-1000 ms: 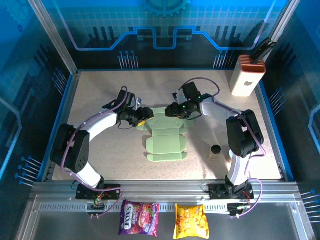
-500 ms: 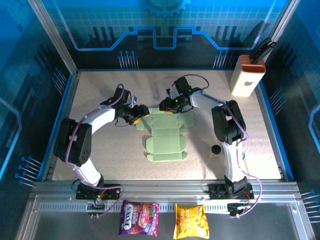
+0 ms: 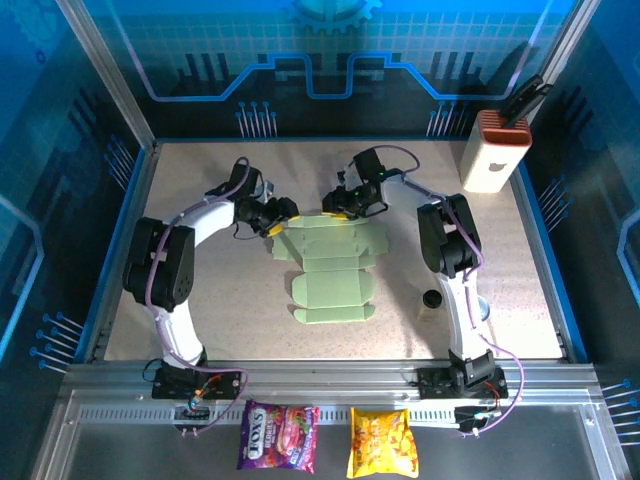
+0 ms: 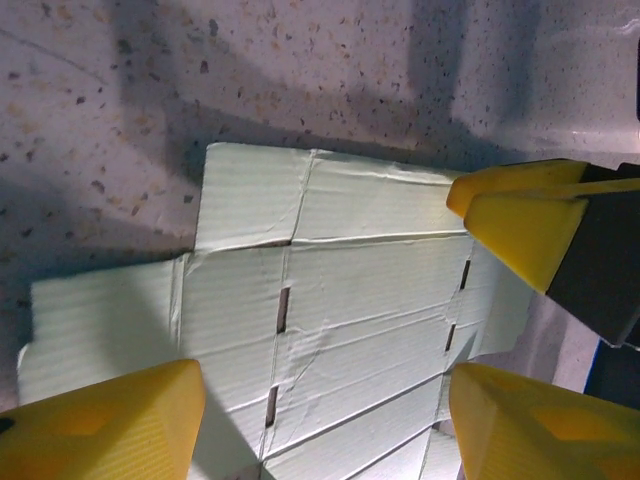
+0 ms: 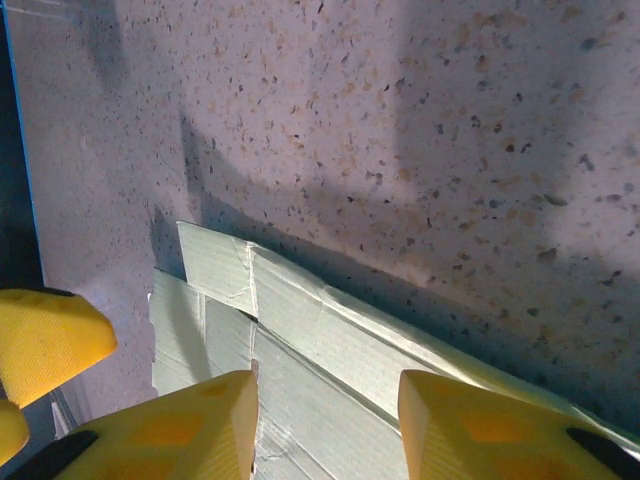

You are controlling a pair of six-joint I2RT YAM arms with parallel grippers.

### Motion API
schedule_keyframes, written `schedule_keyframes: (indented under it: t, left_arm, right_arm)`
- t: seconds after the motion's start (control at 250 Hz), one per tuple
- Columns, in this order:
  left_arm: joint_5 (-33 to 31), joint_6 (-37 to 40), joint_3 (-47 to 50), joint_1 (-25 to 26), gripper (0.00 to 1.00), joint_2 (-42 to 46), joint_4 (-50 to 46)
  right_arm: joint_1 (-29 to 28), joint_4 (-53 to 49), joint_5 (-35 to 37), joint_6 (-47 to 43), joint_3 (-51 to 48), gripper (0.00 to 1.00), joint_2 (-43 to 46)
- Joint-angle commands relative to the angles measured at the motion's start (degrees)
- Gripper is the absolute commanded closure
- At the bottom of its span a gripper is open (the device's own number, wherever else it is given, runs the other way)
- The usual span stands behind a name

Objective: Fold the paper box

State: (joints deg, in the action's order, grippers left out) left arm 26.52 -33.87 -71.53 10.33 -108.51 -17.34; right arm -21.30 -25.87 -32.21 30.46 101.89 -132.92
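1. Right, the hard-to-read part first: from above, the left gripper (image 3: 277, 222) and right gripper (image 3: 334, 206) crowd the 12 o'clock edge of the paper box (image 3: 330, 285), and their fingertips are too small there to judge.
2. On the left wrist camera the left gripper's jaws stand well apart. Its yellow fingers (image 4: 100, 425) are cut off by the bottom edge, and flat green card lies between them, not clamped.
3. At 3 o'clock in that view a yellow fingertip (image 4: 520, 230) of the right gripper pokes in over the card's edge; I cannot tell whether it touches.
4. On the right wrist camera those jaws are apart too, with the card's edge running slantwise under the gap.
5. The paper box lies unfolded and flat mid-table, its flaps and slots showing.
6. Containers: a white block with orange ribbed top (image 3: 495, 150) stands at 2 o'clock, with something black (image 3: 527, 97) sticking up that I cannot identify. At 4 o'clock sits a small dark pot (image 3: 432, 298), contents unreadable.
7. The table (image 3: 230, 300) is speckled beige inside blue patterned walls. A purple snack packet (image 3: 278, 437) and a yellow snack packet (image 3: 382, 443) lie at 6 o'clock, past the near rail.
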Motion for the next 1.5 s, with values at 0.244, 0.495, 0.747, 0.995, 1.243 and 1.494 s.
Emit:
schedule_keyframes:
  t: [0.244, 0.495, 0.747, 0.995, 1.243, 1.494]
  left_arm:
    - [1.59, 1.02, -4.97, -0.4, 0.33, -4.84, -1.69]
    - [-0.4, 1.78, -8.56, -0.42, 0.29, -7.53, -3.91]
    - [-2.62, 1.7, -11.83, -0.4, 0.27, -10.33, -5.58]
    - [-2.6, 1.31, -15.18, -0.4, 0.24, -13.47, -7.42]
    - [0.02, 0.57, -15.84, -0.4, 0.3, -14.47, -7.12]
    - [1.74, -0.85, -14.56, -0.34, 0.39, -11.82, -4.81]
  right_arm:
    - [0.82, 0.57, -1.66, 1.35, -0.71, 0.58, -3.57]
    - [0.71, 1.35, -0.76, 2.17, -3.58, 0.58, -3.57]
    - [0.82, 1.69, -0.64, 2.13, -4.85, 0.59, -3.35]
    - [0.82, 1.87, -0.74, 2.24, -5.25, 0.59, -3.07]
    - [0.85, 2.41, -0.85, 2.47, -5.83, 0.59, -2.73]
    - [0.84, 2.49, -0.81, 2.49, -6.0, 0.59, -2.17]
